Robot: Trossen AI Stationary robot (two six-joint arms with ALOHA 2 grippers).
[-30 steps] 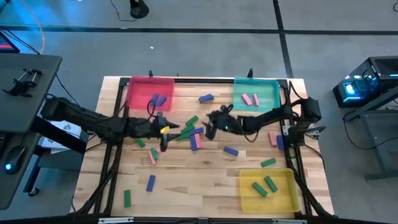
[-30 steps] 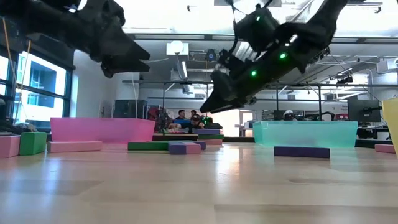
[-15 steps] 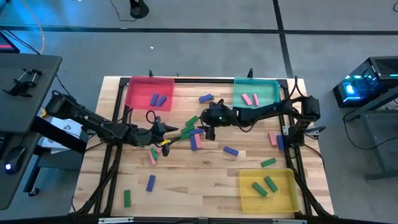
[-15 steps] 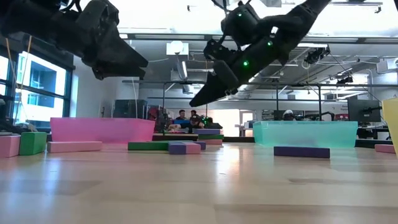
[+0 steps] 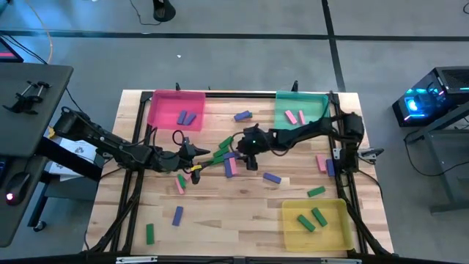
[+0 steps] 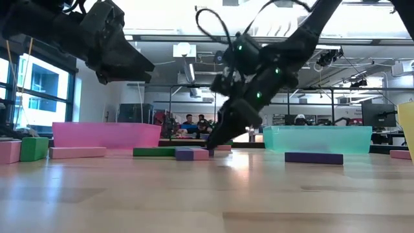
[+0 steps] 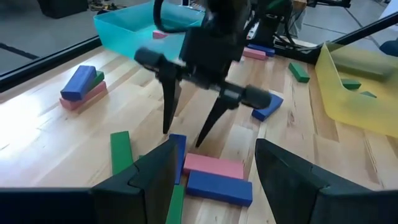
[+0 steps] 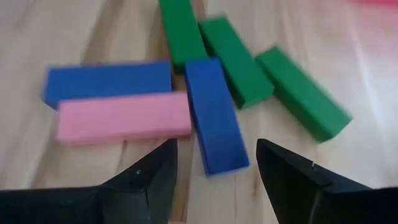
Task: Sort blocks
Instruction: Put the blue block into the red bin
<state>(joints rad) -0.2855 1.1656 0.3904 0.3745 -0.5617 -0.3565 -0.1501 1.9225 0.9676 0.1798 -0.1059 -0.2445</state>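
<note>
A cluster of blue, pink and green blocks (image 5: 229,158) lies flat at the table's middle. My right gripper (image 7: 183,138) is open, pointing down just above the cluster. Its fingers stand on either side of one blue block (image 8: 211,115), which lies beside a pink block (image 8: 121,118) and several green blocks (image 8: 236,59). I cannot see the fingers touch the blue block. My left gripper (image 7: 211,186) is open and empty. It hovers above the table a little to the left of the cluster (image 5: 198,163) and faces the right gripper.
A pink tray (image 5: 163,110) stands far left, a teal tray (image 5: 315,110) far right and a yellow tray (image 5: 333,224) near right, each holding a few blocks. Loose blocks lie around: green (image 5: 150,233), blue (image 5: 177,215), blue (image 5: 272,177), green (image 5: 316,191).
My right gripper has moved a little toward the table's near edge and come down from well above the table to just over the block cluster, its fingers staying open.
</note>
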